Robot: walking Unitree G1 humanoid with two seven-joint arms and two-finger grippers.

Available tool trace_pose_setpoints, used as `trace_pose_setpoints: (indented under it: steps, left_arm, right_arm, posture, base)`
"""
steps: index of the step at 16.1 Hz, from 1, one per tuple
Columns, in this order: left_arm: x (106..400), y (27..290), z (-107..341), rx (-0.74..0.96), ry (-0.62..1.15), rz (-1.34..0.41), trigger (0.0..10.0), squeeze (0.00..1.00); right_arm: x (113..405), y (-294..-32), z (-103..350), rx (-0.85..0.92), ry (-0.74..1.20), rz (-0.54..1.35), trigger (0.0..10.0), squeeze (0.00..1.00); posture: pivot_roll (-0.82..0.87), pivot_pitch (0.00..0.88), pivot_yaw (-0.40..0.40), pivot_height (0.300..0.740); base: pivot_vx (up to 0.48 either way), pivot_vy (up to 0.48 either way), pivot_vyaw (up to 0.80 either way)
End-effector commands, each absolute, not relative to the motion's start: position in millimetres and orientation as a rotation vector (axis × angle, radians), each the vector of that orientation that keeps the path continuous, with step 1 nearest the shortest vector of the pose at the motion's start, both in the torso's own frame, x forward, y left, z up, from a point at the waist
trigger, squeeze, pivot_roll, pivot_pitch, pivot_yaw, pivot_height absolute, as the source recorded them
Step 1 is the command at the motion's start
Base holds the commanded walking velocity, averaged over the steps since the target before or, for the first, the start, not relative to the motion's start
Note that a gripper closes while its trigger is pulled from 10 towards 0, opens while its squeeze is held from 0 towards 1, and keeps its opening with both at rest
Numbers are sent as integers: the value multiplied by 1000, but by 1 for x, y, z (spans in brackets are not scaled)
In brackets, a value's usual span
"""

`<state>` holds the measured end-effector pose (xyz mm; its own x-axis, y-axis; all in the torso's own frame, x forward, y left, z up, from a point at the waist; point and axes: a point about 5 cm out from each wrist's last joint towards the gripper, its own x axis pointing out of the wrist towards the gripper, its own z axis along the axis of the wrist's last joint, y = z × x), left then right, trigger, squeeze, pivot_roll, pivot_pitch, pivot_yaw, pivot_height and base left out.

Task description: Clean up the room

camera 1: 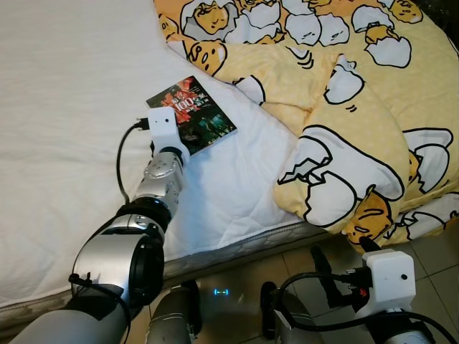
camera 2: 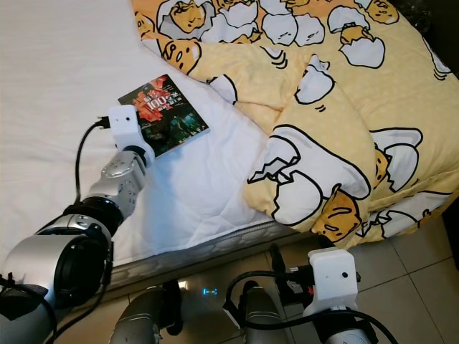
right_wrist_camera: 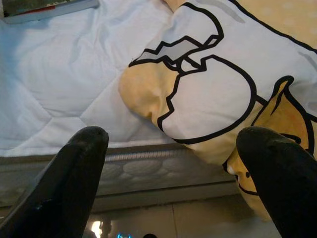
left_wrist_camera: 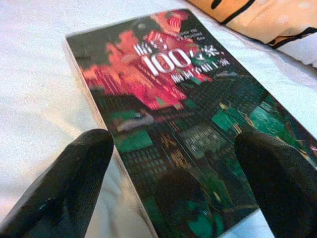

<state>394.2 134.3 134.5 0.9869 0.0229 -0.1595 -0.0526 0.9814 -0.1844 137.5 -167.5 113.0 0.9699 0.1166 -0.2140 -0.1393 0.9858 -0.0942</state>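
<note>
From the head camera I saw the left arm stretched out over the bed (camera 1: 64, 107), its white wrist housing right at the near edge of a book (camera 1: 192, 113) that lay flat on the white quilted mattress cover. The book had a dark cover with red and green artwork and a large white "100" printed near the top. It sat just beside the rumpled edge of a yellow duvet (camera 1: 344, 93) patterned with cartoon eggs, which was heaped across the right half of the bed and spilled over the mattress side toward the tiled floor (camera 1: 437, 251). In the left wrist view the left gripper (left_wrist_camera: 173, 163) had its two black fingers spread wide, one tip at the book's long edge by the sheet and the other over the opposite side of the cover, so the book lay between them; I could not tell whether either tip actually touched it. The right gripper (right_wrist_camera: 173, 168) was held low in front of the mattress side, fingers likewise spread apart and holding nothing, looking at the hanging fold of the duvet and the mattress edge. A black cable (camera 1: 123, 161) looped from the left wrist back along the forearm.
</note>
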Motion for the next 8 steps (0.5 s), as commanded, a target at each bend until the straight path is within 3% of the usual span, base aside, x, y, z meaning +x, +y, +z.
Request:
trace_pose_setpoints:
  steps: [1, 3, 8]
  left_arm:
    - [388, 132, 119, -241, 219, 35, 10000, 0]
    - [387, 129, 116, -332, 231, 37, 10000, 0]
    - [385, 118, 112, -318, 249, -13, 10000, 0]
  right_arm:
    - [135, -168, 110, -113, 237, 128, 10000, 0]
    - [135, -168, 110, -114, 237, 128, 10000, 0]
    - [134, -167, 109, -117, 240, 123, 10000, 0]
  posture:
    - [-287, 310, 2, 711]
    - [-291, 310, 3, 711]
    - [-293, 312, 9, 711]
  base:
    - [0, 0, 0]
    - [0, 0, 0]
    - [0, 0, 0]
